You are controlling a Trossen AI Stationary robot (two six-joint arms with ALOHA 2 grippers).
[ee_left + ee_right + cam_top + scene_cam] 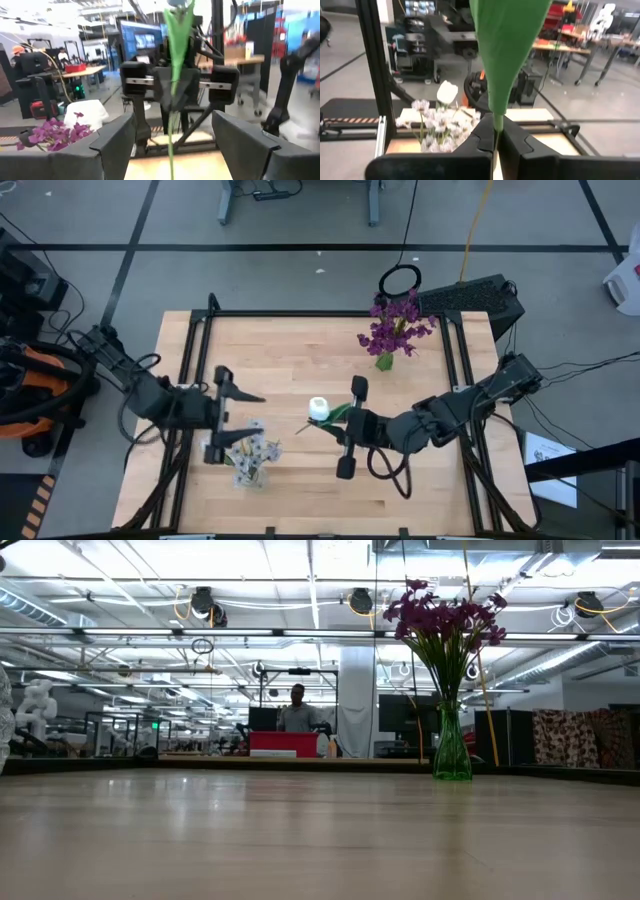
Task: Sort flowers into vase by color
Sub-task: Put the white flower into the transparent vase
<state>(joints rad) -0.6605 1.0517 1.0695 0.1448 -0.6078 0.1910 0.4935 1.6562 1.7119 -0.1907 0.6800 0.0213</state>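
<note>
A white-budded flower [318,408] with a broad green leaf [507,55] stands upright over the table's middle, and my right gripper [335,425] is shut on its stem. My left gripper [245,420] faces it from the table's left, open, with nothing between its fingers [112,145]. Just nearside of the left gripper a clear vase [250,462] stands on the table, holding pale small blossoms [437,122] and a white bud [446,92]. A green glass vase [452,750] with purple flowers [395,328] stands at the far right. My right gripper pinches the thin green stem [496,131] between its two fingers, just below the base of the leaf. The fingers come in level from the table's right and lie across the stem. The flower stays upright, bud on top, its lower stem [170,150] hanging free above the table.
Black frame rails [190,370] run along the table's left and right sides. A dark box [470,295] and a cable loop lie beyond the far edge. A person [297,712] stands far off in the room behind. Bare wood [300,350] lies between the two vases.
</note>
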